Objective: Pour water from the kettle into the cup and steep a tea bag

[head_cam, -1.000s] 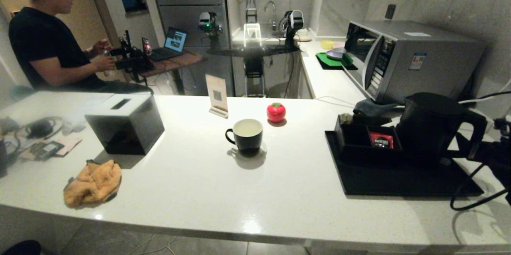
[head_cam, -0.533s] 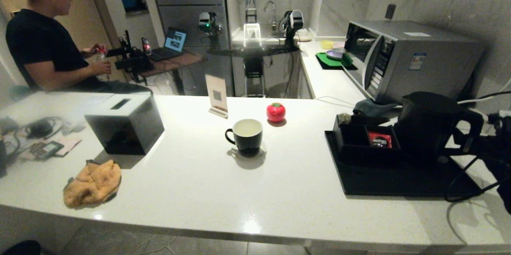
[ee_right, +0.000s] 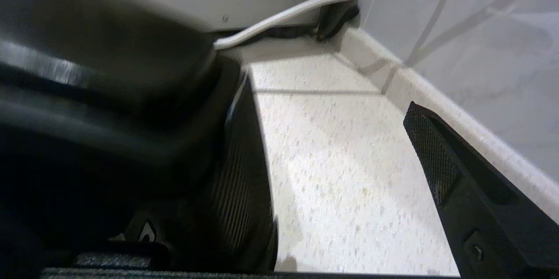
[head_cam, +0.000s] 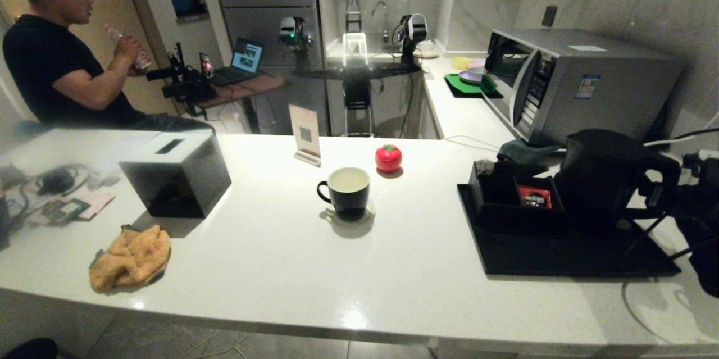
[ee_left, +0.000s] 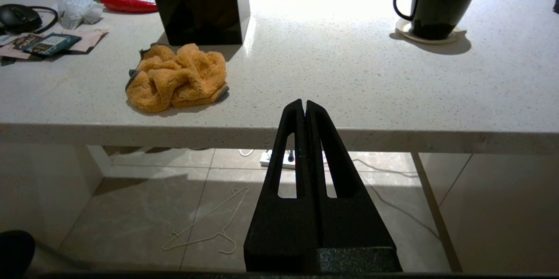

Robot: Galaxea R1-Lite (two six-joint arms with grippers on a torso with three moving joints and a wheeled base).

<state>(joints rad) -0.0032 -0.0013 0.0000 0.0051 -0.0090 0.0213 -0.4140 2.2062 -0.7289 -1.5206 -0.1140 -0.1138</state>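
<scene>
Black left gripper (ee_left: 305, 108), fingers pressed together, hangs parked below the counter edge, nearer than the cup (head_cam: 345, 190). Cup stands mid-counter on a coaster, pale water (head_cam: 348, 180) inside. Right of the cup, on the black tray (head_cam: 561, 255), stands the kettle (head_cam: 604, 173), handle turned away from the cup toward the right gripper (ee_right: 340, 165), whose fingers are spread wide, just beside that handle. Beside the kettle, a red sachet (head_cam: 534, 196); its label is unreadable.

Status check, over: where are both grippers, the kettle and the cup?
Right gripper open beside kettle handle, not gripping. Left gripper shut, parked below counter edge. Cup mid-counter, unobstructed.
</scene>
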